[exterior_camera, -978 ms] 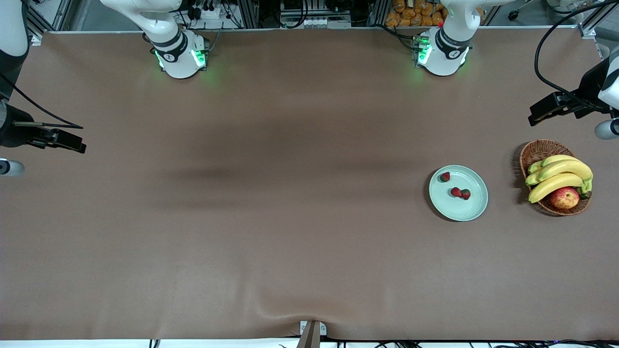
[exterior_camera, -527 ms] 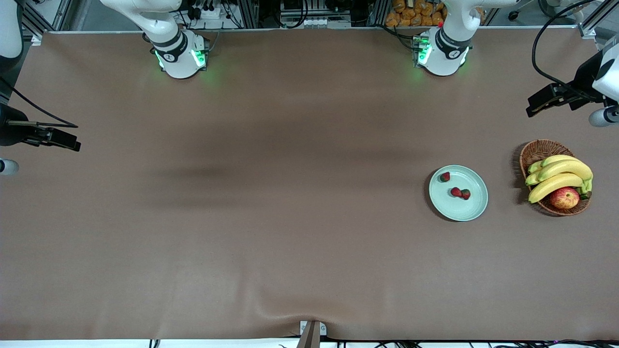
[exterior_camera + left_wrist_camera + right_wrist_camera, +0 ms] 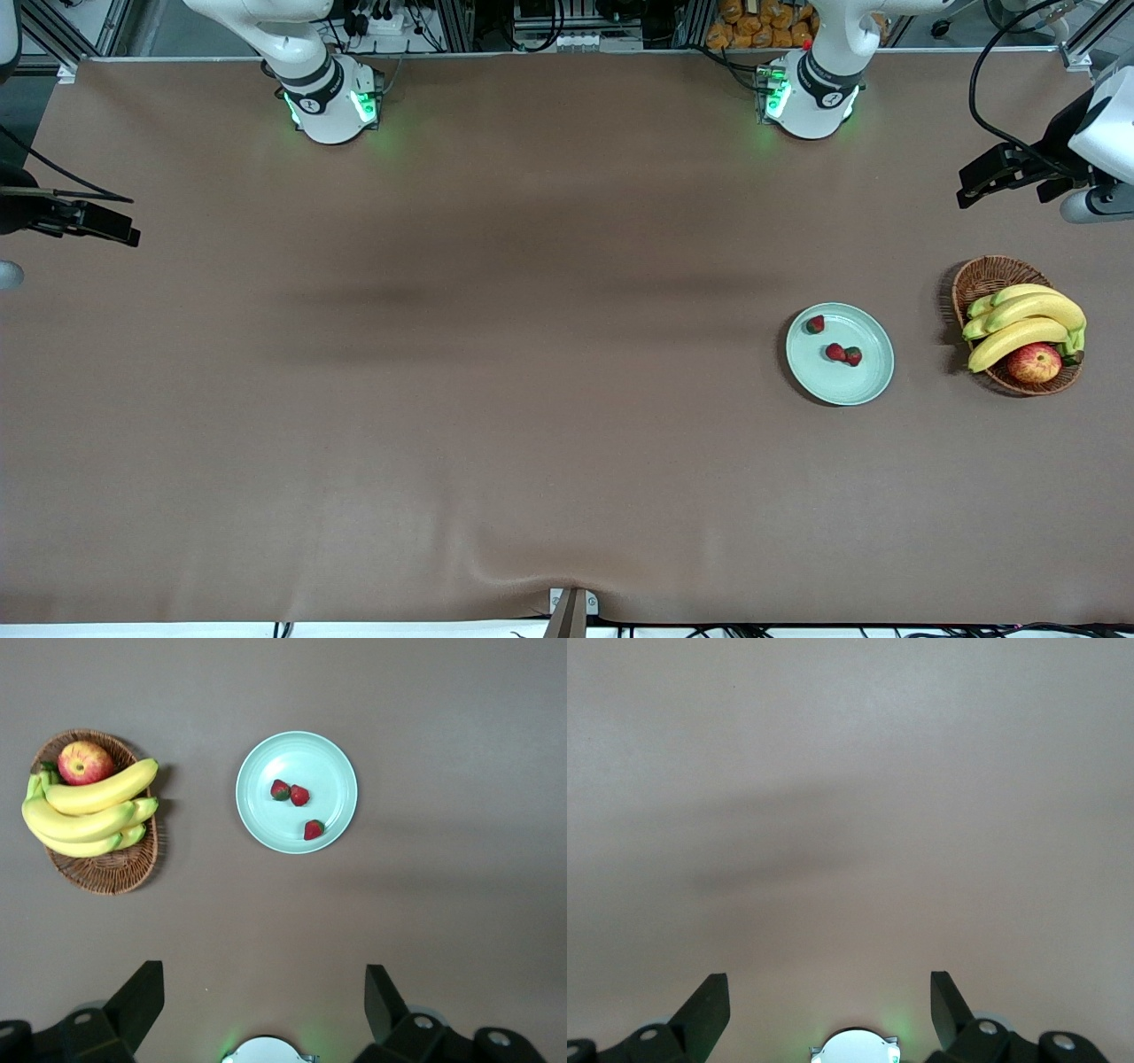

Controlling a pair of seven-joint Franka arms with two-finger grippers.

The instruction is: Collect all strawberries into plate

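Observation:
Three strawberries [image 3: 815,324] [image 3: 834,353] [image 3: 853,356] lie in the pale mint-green plate [image 3: 868,385], toward the left arm's end of the table. Two of them touch; the third lies apart near the rim. The left wrist view shows the plate [image 3: 310,753] and the berries [image 3: 280,789] [image 3: 300,796] [image 3: 313,829] from high above. My left gripper [image 3: 264,979] is open and empty, high over bare table near the left arm's end. My right gripper [image 3: 830,983] is open and empty, high over bare table at the right arm's end.
A brown wicker basket [image 3: 983,275] with bananas [image 3: 1028,310] and a red-yellow apple [image 3: 1034,362] stands beside the plate, closer to the left arm's end. It also shows in the left wrist view [image 3: 106,873]. The left arm's hand [image 3: 1094,133] and the right arm's hand [image 3: 53,217] sit at the view's edges.
Both arms' hands have drawn a little toward the robots' base edge of the table. The plate, strawberries and basket have not moved.

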